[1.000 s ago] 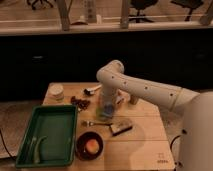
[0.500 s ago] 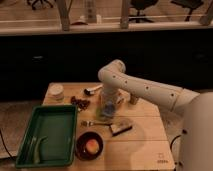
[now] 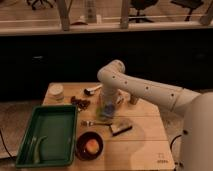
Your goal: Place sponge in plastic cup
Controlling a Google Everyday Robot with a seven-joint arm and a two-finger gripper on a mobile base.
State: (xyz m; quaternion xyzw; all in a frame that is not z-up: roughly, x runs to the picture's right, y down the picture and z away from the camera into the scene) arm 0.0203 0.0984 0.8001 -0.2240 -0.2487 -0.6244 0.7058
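Observation:
The small pale-blue plastic cup (image 3: 106,112) stands near the middle of the wooden table (image 3: 145,142). My gripper (image 3: 108,101) hangs straight down from the white arm (image 3: 145,90) and sits right over the cup's mouth. A yellowish-green patch shows at the cup's top under the gripper; I cannot tell whether it is the sponge or whether it is held or resting in the cup.
A green tray (image 3: 47,135) lies at the front left. A dark red bowl (image 3: 90,146) with something orange in it sits beside the tray. A white lidded tub (image 3: 56,91) stands at the back left. A fork (image 3: 95,123) and a dark object (image 3: 120,129) lie in front of the cup.

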